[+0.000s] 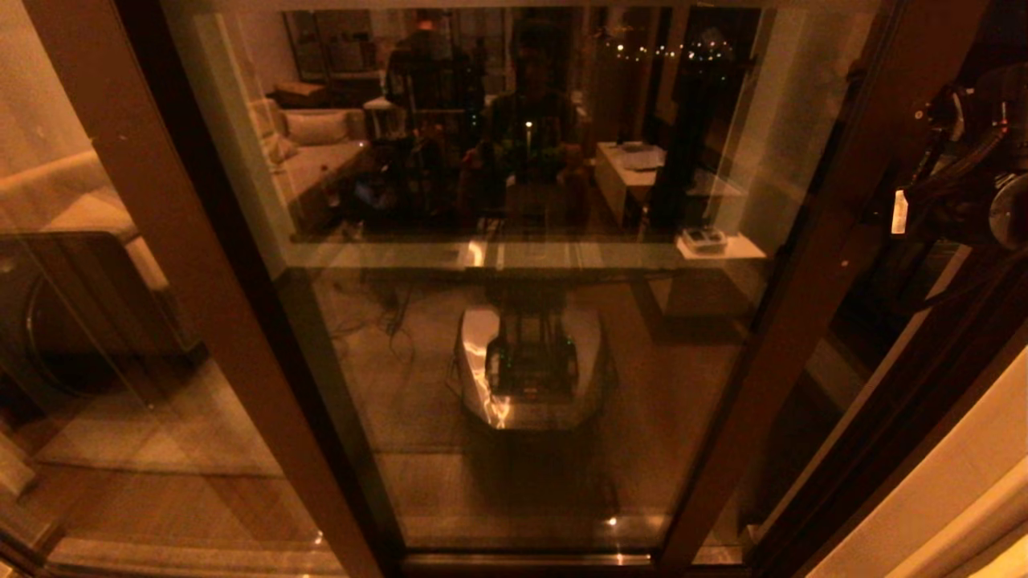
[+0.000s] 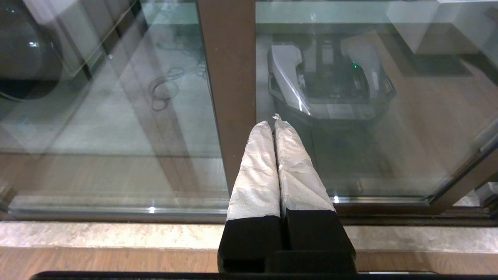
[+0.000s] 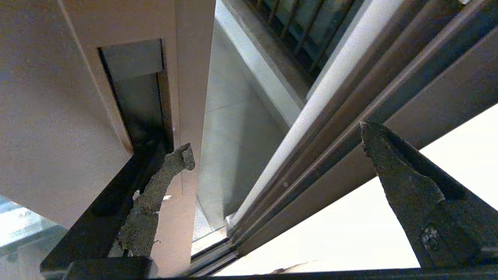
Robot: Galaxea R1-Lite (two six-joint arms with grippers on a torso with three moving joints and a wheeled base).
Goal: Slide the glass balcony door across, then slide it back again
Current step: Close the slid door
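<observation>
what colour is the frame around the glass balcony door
Dark brown; the glass balcony door frame shows best in the head view.

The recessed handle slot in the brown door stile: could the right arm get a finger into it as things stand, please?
Probably yes: the right gripper is open, one finger right beside the recessed handle slot, nothing between them.

Wooden floor (image 2: 97, 264) nearest, then a pale stone sill (image 2: 116, 235) along it. Door track (image 2: 116, 212) running on that sill, carrying the glass balcony door (image 1: 514, 337) upright.
</observation>
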